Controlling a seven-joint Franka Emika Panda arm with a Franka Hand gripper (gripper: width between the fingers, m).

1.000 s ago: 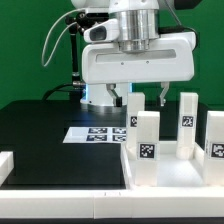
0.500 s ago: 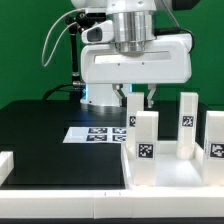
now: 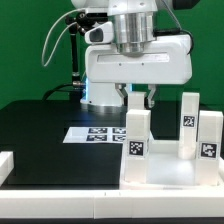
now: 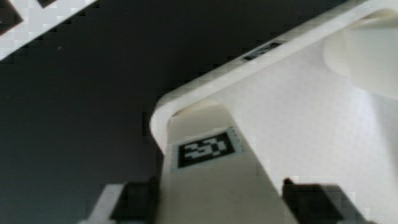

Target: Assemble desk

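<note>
The wide, shallow, rimmed white plastic desk panel (image 3: 170, 165) lies on the black counter (image 3: 50, 135) below the fingers (image 3: 138, 100); it looks stiff, light and smooth, best moved by its rim. Pinched between the fingers stands a white oblong tagged leg (image 3: 137, 138), rigid and slippery, best taken near its top across the flat sides.
</note>
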